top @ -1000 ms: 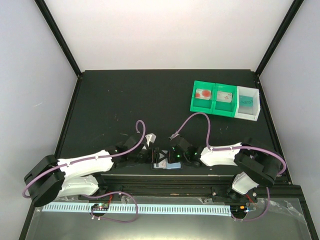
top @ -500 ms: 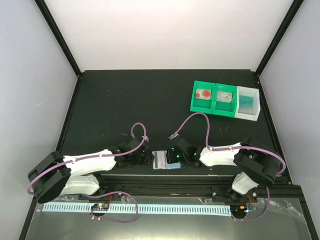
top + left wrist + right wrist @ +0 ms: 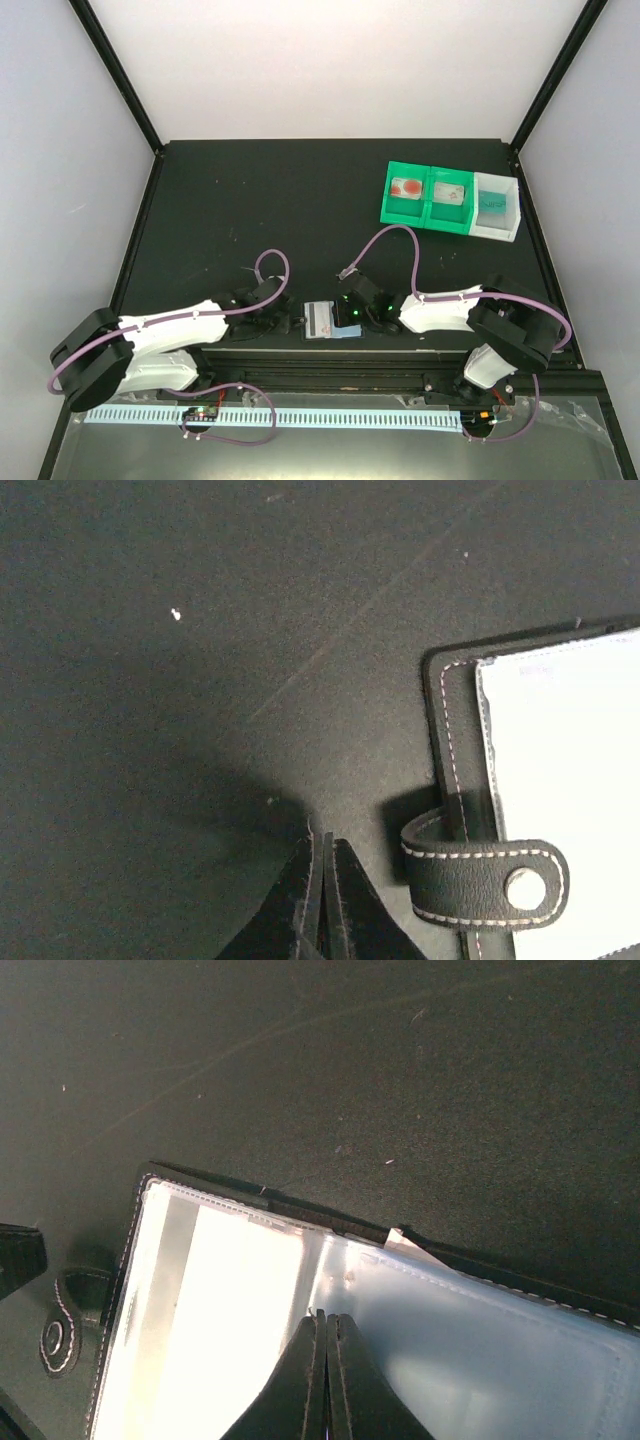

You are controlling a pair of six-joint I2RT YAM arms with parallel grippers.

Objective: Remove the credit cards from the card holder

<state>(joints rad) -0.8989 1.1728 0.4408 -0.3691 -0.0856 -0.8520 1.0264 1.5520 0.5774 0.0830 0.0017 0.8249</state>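
The black card holder (image 3: 322, 322) lies open on the mat near the front edge, between my two grippers. Seen from the left wrist, my left gripper (image 3: 322, 848) is shut on nothing over bare mat, just left of the holder's snap strap (image 3: 485, 885) and not touching it. My right gripper (image 3: 325, 1322) is shut with its tips over the fold between the pale grey panel (image 3: 220, 1300) and the light blue panel (image 3: 480, 1350). A small whitish corner (image 3: 404, 1242) pokes out at the holder's far edge. A teal credit card (image 3: 497, 203) lies in the tray's white compartment.
The green-and-white three-compartment tray (image 3: 450, 224) stands at the back right, with small items in its two green compartments. The right arm's own purple cable loops up behind the right gripper. The table's front rail runs just below the holder.
My left gripper has let go, drawn back left off the holder and shut. The holder's flap, which was raised, now lies open flat. The right arm has stayed put.
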